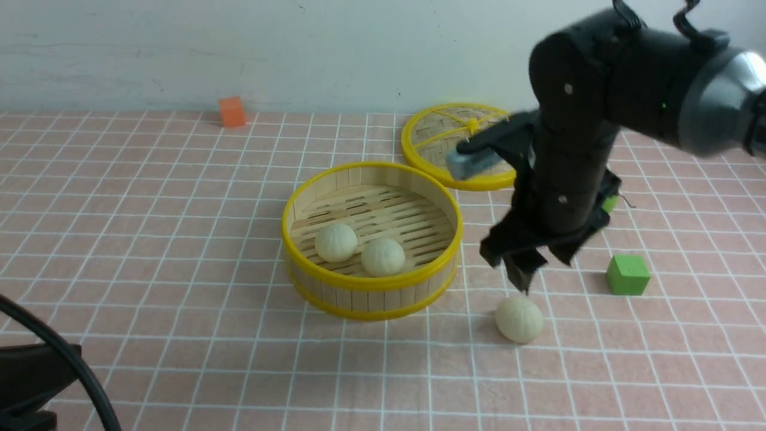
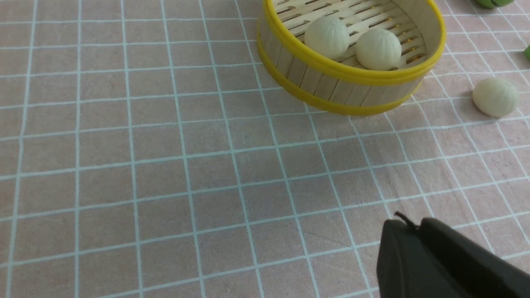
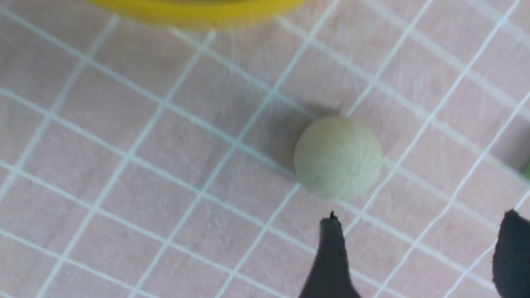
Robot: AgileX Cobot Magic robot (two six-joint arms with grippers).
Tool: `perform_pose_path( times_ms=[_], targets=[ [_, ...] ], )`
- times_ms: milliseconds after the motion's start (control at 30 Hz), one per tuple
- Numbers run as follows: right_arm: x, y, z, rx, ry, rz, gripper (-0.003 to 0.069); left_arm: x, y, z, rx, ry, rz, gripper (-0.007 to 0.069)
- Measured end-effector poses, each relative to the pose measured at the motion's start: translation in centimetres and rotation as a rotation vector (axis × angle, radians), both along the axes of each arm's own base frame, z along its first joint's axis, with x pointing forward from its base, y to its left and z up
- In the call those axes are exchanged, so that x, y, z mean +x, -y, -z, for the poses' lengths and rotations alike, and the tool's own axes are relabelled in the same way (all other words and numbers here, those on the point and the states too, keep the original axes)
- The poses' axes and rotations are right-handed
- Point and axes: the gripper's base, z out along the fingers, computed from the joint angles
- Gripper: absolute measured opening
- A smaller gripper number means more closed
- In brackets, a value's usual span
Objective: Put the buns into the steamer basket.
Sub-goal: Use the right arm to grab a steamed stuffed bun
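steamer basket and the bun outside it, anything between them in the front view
Only bare tiled tabletop shows between the steamer basket and the outside bun in the front view.

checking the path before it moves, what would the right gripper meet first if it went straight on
Probably the loose bun or the tablecloth right beside it; depth is unclear, so the right gripper might just miss the bun.

Readable text: none | labels, numbers, signs: none (plain surfaces all round)
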Motion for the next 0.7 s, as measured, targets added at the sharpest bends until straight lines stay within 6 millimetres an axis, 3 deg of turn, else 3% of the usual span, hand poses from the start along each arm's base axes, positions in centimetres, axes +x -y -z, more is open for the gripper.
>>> perform_pose_path(
  times_ms=[67,200,467,600,633,667,700],
  targets=[
    [0.0,0.8,2.9,0.046,-0.023,0.041,0.0494,0.0,0.0,0.0,0.000,0.000,0.000,0.0037],
    [0.2,0.8,5.5,0.093,0.011,0.057,0.0494,0.0,0.0,-0.1,-0.004,0.009,0.001,0.0039],
    [0.9,0.7,8.1,0.060,0.013,0.047,0.0461,0.1,0.0,-0.2,-0.006,0.019,0.001,0.0039],
    [1.1,0.8,7.9,0.049,0.022,0.042,0.0294,0.1,0.0,-0.2,-0.007,0.021,0.001,0.0039],
    [1.1,0.7,7.8,0.048,0.023,0.042,0.0283,0.1,0.0,-0.2,-0.007,0.021,0.001,0.0039],
    [1.5,0.6,7.1,0.047,0.031,0.040,0.0188,0.1,0.0,-0.2,-0.007,0.021,0.001,0.0039],
    [1.7,0.5,6.6,0.050,0.038,0.040,0.0139,0.1,0.0,-0.2,-0.007,0.021,0.001,0.0039]
  ],
)
